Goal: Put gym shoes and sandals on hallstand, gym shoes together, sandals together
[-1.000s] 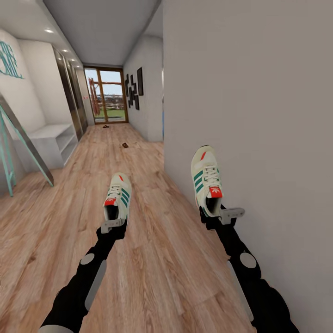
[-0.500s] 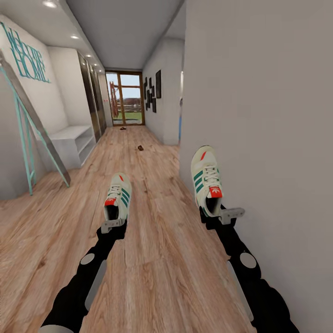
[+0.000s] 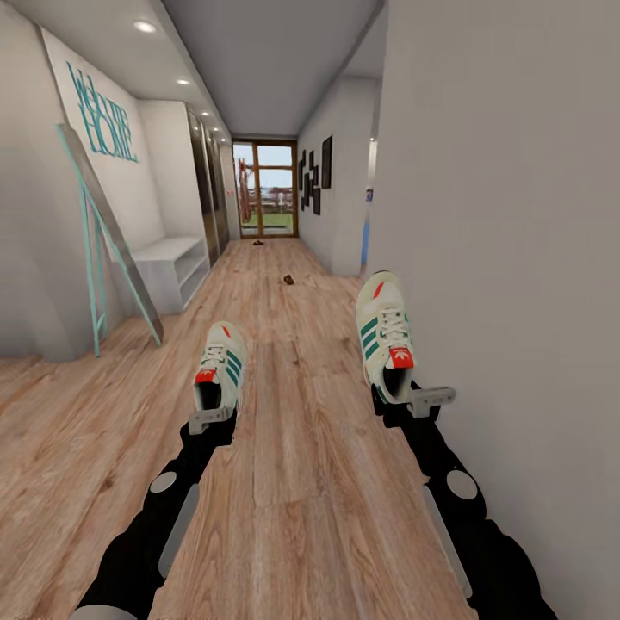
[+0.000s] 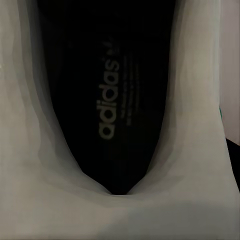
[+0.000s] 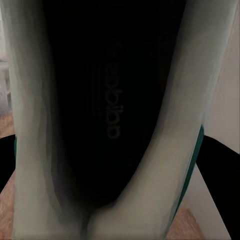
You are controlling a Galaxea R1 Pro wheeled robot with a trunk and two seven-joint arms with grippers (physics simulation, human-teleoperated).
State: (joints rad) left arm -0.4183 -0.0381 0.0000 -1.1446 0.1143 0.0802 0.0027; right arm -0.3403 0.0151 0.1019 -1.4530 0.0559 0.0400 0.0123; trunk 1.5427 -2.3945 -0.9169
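The left gripper's [image 3: 212,422] fingers are clamped on the heel of a cream-white lace-up gym shoe with green stripes [image 3: 220,366], and the right gripper [image 3: 405,403] grips its twin [image 3: 385,336] likewise, both held above the light-brown wood-plank corridor floor [image 3: 293,482]. The wrist views add each shoe's dark printed insole [image 4: 117,100]. Far left stands the low white hallstand [image 3: 172,267]; further down the corridor lie two small brown sandals [image 3: 288,279].

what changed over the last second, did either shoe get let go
No. The whole head view swung left, so the corridor, rack and sandals slid right in the picture; that is the camera turning, not the things. The left gripper and right gripper still hold the left shoe and right shoe by their heels, same pose.
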